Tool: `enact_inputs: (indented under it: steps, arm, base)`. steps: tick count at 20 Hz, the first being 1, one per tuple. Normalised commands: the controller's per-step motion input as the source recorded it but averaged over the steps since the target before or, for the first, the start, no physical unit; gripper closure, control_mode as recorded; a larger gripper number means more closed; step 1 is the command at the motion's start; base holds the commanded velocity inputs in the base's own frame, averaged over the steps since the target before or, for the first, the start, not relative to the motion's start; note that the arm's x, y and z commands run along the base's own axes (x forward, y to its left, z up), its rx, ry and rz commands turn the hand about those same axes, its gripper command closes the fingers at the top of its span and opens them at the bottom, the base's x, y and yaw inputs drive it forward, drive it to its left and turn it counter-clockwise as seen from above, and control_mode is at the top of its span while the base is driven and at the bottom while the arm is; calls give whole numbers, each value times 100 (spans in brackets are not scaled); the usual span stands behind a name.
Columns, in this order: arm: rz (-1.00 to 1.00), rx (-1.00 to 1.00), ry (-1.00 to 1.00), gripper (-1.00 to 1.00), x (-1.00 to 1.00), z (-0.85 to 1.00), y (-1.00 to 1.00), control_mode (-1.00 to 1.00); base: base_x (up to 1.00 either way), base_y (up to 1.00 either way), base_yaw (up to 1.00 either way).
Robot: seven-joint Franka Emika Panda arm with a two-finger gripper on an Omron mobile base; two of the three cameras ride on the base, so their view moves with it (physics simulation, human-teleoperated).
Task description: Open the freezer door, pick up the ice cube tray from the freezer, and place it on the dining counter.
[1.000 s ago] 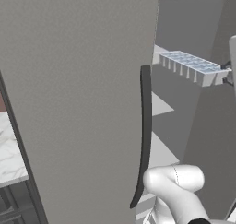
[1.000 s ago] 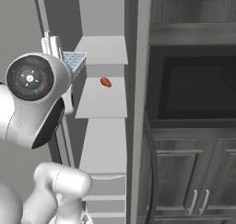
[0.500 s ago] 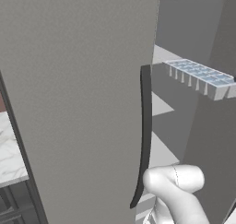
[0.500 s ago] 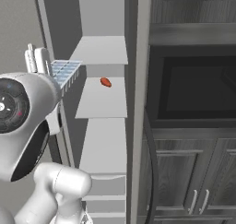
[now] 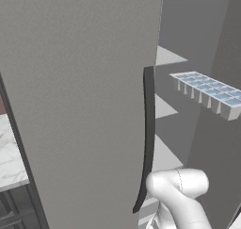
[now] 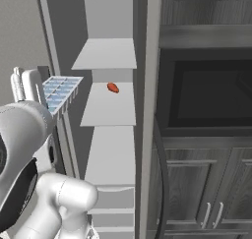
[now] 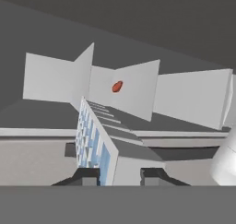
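At the left of the left base view a strip of white marble table (image 5: 10, 159) shows beside the open freezer door (image 5: 80, 105), whose flat grey face takes up most of that picture, its long dark handle (image 5: 148, 134) running upright down the door's edge. Right of the handle the ice cube tray (image 5: 209, 92) hangs in mid-air, clear of the freezer's white shelves (image 5: 162, 108) behind it and level with none of them, so it is out of the freezer (image 6: 106, 110) and carried by the arm. In the right base view the tray (image 6: 59, 93) sits just off the end of the gripper (image 6: 34, 88), with its long axis running from the fingers toward the open shelves, roughly level with cells facing up. The hand view agrees: the two dark finger tips of the gripper (image 7: 119, 176) stand either side of the tray's near short end (image 7: 99, 149), clamped on its rim, and the tray stretches straight away from the hand along the gripper's own line. A small red item (image 6: 112, 87) lies on a middle shelf deeper inside. The dining table is probably off to the left past the door, so the next move likely needs the tray swung clear of the door edge.
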Motion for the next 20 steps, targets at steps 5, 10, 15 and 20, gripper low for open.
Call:
enact_inputs:
  steps: [5,10,15,20]
  arm:
    - [0,0,0,100,-15,-2,9,-100]
    - [0,0,0,100,-4,0,1,-100]
    - [0,0,0,100,0,0,0,100]
    - [0,0,0,100,0,0,0,100]
  base:
    - [0,0,0]
    - [0,0,0]
    - [-35,0,0]
    - [-71,0,3]
